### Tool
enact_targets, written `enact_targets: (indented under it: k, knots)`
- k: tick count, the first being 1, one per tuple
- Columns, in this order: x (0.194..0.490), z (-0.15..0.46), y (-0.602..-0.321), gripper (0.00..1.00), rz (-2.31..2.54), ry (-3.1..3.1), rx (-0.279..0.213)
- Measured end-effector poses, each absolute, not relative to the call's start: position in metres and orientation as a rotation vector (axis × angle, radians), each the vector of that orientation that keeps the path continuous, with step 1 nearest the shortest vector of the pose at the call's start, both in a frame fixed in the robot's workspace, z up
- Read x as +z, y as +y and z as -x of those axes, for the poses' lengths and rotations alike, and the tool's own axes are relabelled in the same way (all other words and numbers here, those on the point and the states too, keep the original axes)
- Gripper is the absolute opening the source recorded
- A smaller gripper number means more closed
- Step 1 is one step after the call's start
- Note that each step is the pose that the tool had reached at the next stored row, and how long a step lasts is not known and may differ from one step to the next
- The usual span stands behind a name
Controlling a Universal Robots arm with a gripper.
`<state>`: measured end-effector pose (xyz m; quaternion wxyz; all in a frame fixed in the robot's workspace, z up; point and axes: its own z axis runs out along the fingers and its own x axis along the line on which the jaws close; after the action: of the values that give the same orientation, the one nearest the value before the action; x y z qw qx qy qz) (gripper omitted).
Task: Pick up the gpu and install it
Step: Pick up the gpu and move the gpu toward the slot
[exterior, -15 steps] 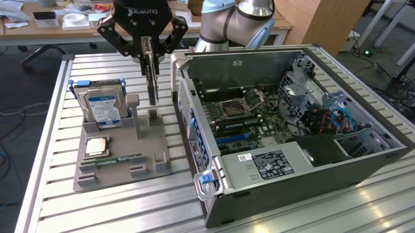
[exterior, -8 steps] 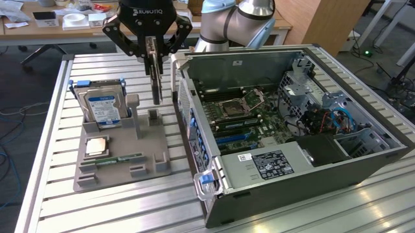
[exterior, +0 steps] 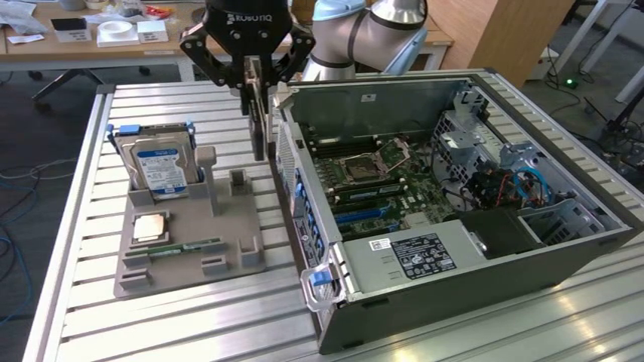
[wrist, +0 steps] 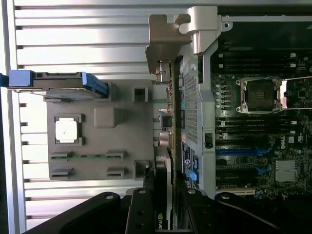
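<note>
My gripper (exterior: 259,84) is shut on the gpu (exterior: 259,132), a thin dark card that hangs upright on edge from its fingers. The card is above the slatted table, in the gap between the grey parts holder (exterior: 186,253) and the outer wall of the open computer case (exterior: 443,196). In the wrist view the gpu (wrist: 164,180) shows edge-on between the black fingers (wrist: 141,209), with its silver end bracket (wrist: 168,46) farthest from the gripper (wrist: 163,212). The card runs along the case wall, outside the case, beside the motherboard (wrist: 258,136).
The grey holder carries a blue-labelled hard drive (exterior: 159,167) standing upright, a processor chip (exterior: 149,226) and a slim green memory stick (exterior: 196,246). The case lies on its side with its blue-latched edge (exterior: 320,277) facing the holder. A desk with small items (exterior: 111,34) stands beyond the table.
</note>
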<state>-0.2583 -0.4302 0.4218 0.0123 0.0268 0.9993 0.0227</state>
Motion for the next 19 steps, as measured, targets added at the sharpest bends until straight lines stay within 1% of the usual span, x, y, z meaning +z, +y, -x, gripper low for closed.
enact_targets:
  k: [19]
  knots:
    - [0.422, 0.197, -0.43, 0.27, -0.084, 3.115, 0.071]
